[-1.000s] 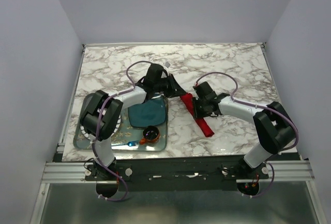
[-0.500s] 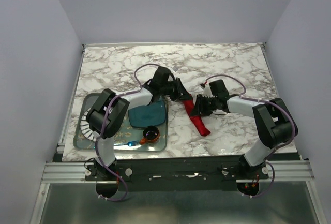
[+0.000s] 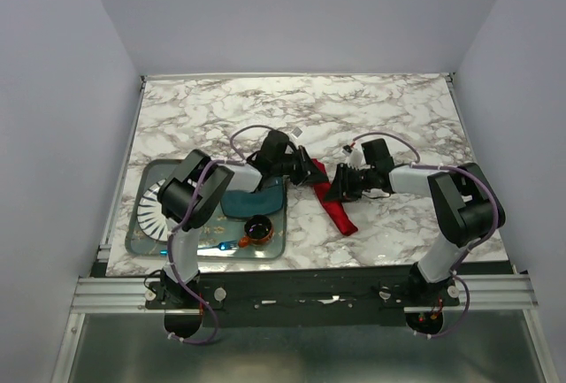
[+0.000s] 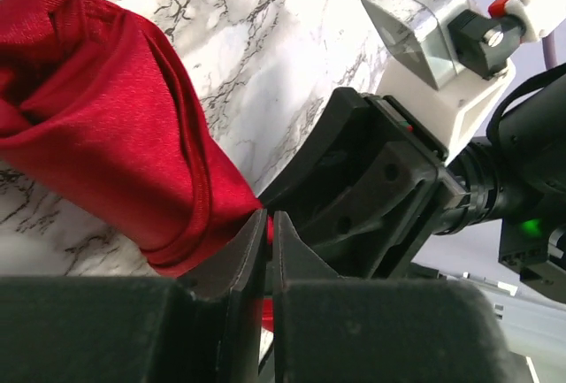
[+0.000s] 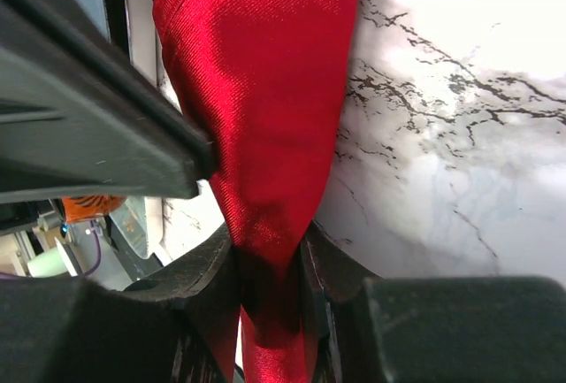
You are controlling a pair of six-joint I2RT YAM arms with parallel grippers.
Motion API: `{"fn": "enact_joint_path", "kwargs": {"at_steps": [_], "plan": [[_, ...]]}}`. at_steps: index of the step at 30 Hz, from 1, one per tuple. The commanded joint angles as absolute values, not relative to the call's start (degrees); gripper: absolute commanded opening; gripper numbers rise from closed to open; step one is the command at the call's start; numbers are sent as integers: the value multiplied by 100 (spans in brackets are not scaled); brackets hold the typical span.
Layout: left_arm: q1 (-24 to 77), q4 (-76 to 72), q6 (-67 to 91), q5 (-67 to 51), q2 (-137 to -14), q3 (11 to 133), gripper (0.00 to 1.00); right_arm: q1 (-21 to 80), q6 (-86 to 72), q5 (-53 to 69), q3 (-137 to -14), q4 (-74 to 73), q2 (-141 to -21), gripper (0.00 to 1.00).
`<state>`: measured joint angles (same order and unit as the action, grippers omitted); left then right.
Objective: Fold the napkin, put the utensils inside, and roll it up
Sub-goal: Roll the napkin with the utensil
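Observation:
The red napkin [image 3: 334,202] lies bunched into a long narrow strip on the marble table, right of the tray. My left gripper [image 3: 306,171] is at its upper end, shut on a thin edge of the cloth [image 4: 268,224]; the bulk of the napkin [image 4: 106,126] spreads to the left in the left wrist view. My right gripper [image 3: 335,190] is just beside it, shut on the napkin [image 5: 265,100], which bunches between its fingers [image 5: 212,268]. The two grippers nearly touch. No silver fork shows in any view.
A metal tray [image 3: 141,243] at the left front holds a teal plate [image 3: 252,197], a brown cup [image 3: 258,228], a blue plastic utensil [image 3: 225,245] and a white ribbed plate [image 3: 150,210]. The left arm reaches over the tray.
Both grippers have come closer together at the napkin's upper end, the left one moving right and nearer. The napkin's strip has shifted slightly left.

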<state>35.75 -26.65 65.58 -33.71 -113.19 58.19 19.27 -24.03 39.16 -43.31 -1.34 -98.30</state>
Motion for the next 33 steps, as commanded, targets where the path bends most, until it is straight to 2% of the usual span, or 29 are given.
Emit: {"fn": "enact_joint_path", "kwargs": {"at_steps": [1,10,16,22,30,33], "plan": [[3586,-4016,6873,-3138,-11714,5546,13,1925,-2312,3788,-4122,-413,-10072,36],[3446,-3998,6644,-2917,-12225,5783,12,1916,-2259,3806,-4140,-413,-10072,36],[3393,-3569,6363,-2944,-11796,6081,12,1916,-2232,3823,-4122,-413,-10081,36],[3349,-3542,6459,-2962,-11864,6223,12,1916,-2232,3806,-4140,-422,-10055,37],[3278,-3735,6531,-2988,-12138,6073,12,1916,-2241,3753,-4122,-439,-9958,42],[3261,-3290,6259,-2953,-11980,6275,12,1916,-2206,3700,-4157,-527,-9914,44]]}}
